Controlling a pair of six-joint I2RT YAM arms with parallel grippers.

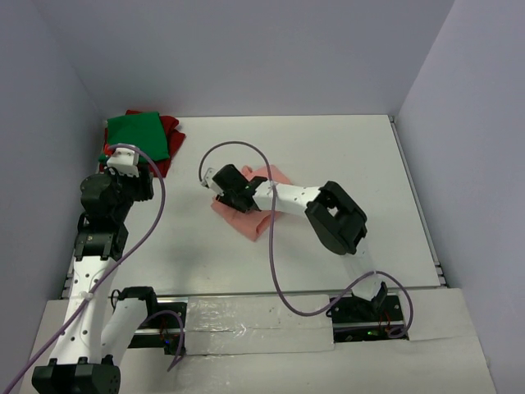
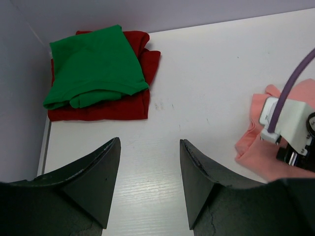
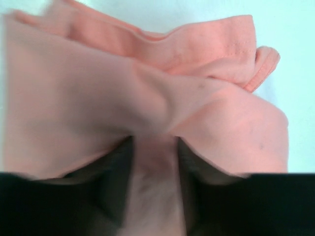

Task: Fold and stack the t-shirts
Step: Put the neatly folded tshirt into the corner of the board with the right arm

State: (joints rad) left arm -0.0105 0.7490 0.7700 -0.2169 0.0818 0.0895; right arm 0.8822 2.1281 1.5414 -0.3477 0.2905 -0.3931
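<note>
One gripper (image 3: 155, 152), seemingly parted, on t-shirt (image 3: 88, 83)

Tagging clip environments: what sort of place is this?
Probably a lab test cell: white table boxed in by blank lavender walls, left arm and right arm bolted to a rail at its near edge.

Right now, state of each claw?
Left claw: open, empty.
Right claw: fingers astride the salmon-pink t-shirt; grip cannot be told.
</note>
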